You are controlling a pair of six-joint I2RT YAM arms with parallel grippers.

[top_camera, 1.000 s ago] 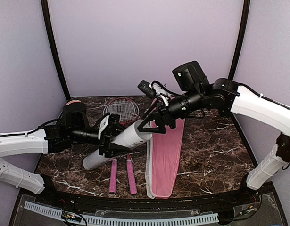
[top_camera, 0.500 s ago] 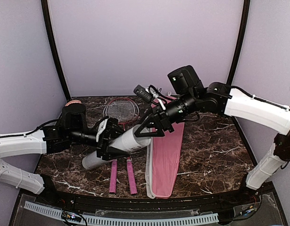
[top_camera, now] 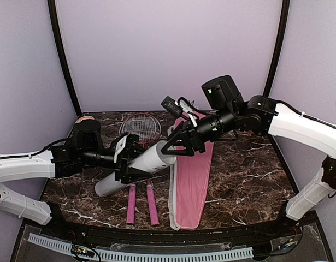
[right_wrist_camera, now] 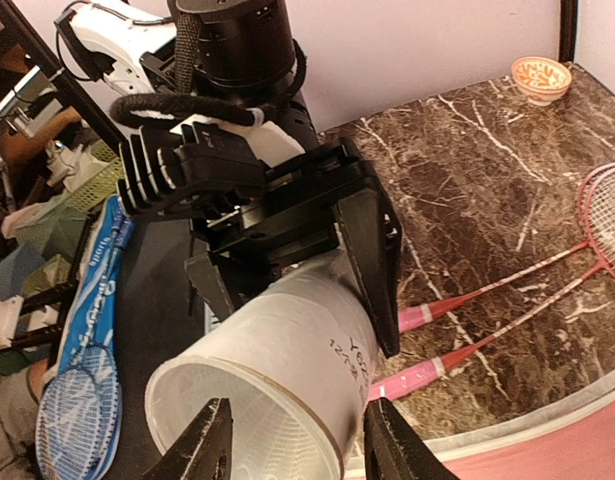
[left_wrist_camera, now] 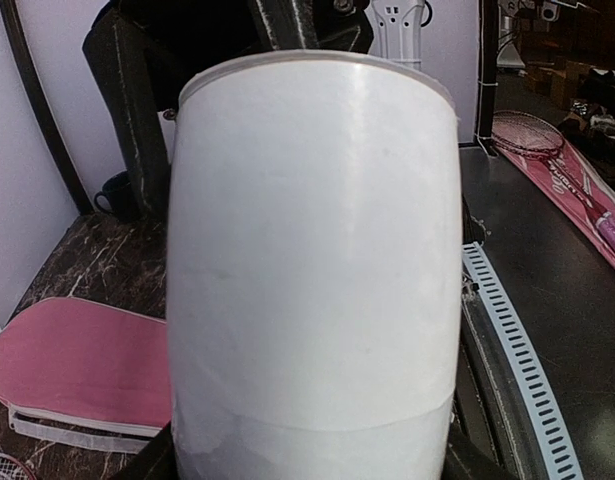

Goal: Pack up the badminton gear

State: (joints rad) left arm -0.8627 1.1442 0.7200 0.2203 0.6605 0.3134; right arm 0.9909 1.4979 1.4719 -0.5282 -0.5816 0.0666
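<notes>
The white cardboard tube (top_camera: 143, 164) slants over the rackets (top_camera: 130, 204), its long axis rising rightward to its open mouth. The left gripper (top_camera: 128, 161) clamps its middle. The right gripper (right_wrist_camera: 297, 410), jaws spread and empty, faces that mouth head-on.

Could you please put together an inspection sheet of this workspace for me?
Surface: marble-patterned table, no spills seen.
Job's things: white tube held tilted; two rackets lying flat, side by side; pink cover flat beside them.
Clutter: small patterned bowl in the far left corner.
Pincers: left pincer clamped round the tube's middle; right pincer open at the tube's open end, contact unclear.
Cables: black cable looped over the right wrist.
Surroundings: plain lilac walls.
</notes>
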